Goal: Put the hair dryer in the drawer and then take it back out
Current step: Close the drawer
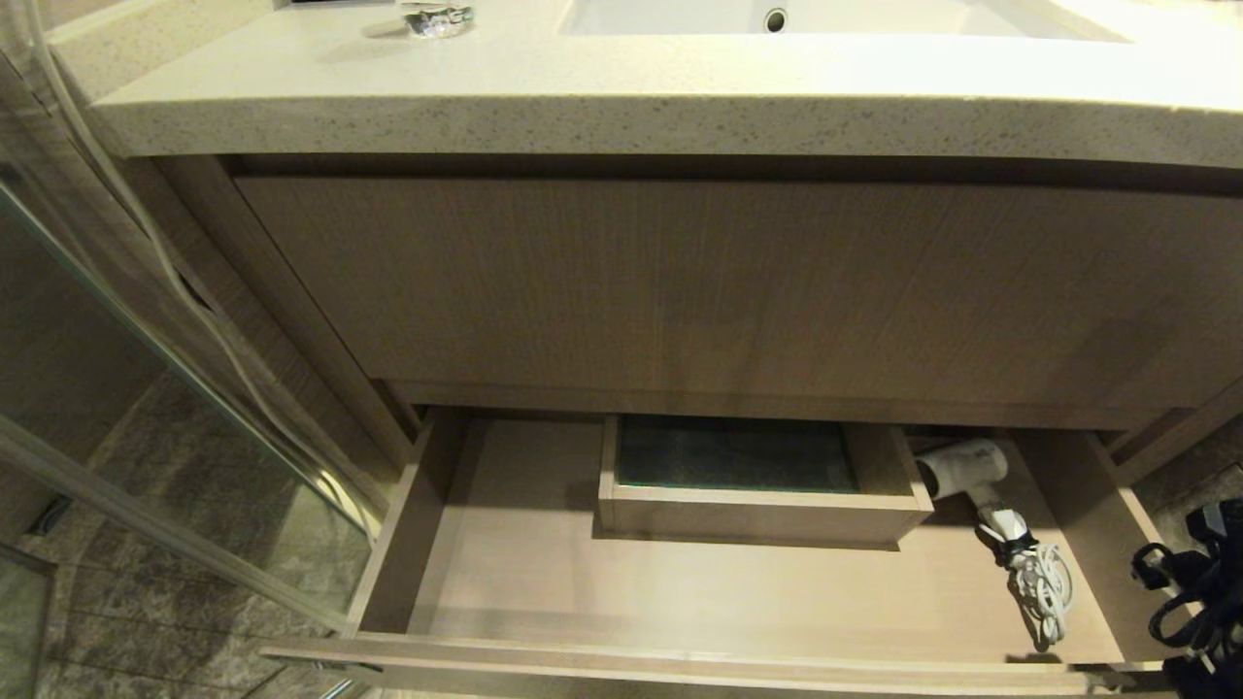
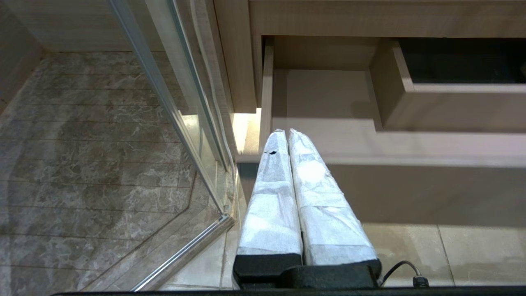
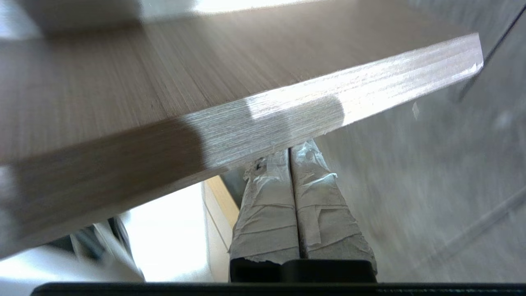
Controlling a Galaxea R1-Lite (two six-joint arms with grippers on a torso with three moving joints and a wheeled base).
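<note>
Nearest in the head view is the front edge of the one open drawer (image 1: 680, 670), pulled out under the taller wood-grain front (image 1: 728, 282) and the speckled countertop (image 1: 621, 107). Inside it stands one boxed cutout (image 1: 757, 515) at the far middle. One hair dryer (image 1: 966, 471) lies in the drawer's right part, just right of that cutout, barrel far and its bundled cord (image 1: 1044, 582) nearer. Black parts of the right arm (image 1: 1199, 592) show at the right edge, beside the drawer's right wall.

In the left wrist view the left gripper (image 2: 287, 133) has its two white-wrapped fingers pressed together, holding nothing, just before the drawer's left front corner, with one glass panel (image 2: 164, 102) to the left.

In the right wrist view the right gripper (image 3: 289, 154) has two wrapped fingers together, empty, tips just under a wood-grain board edge (image 3: 287, 115)
</note>
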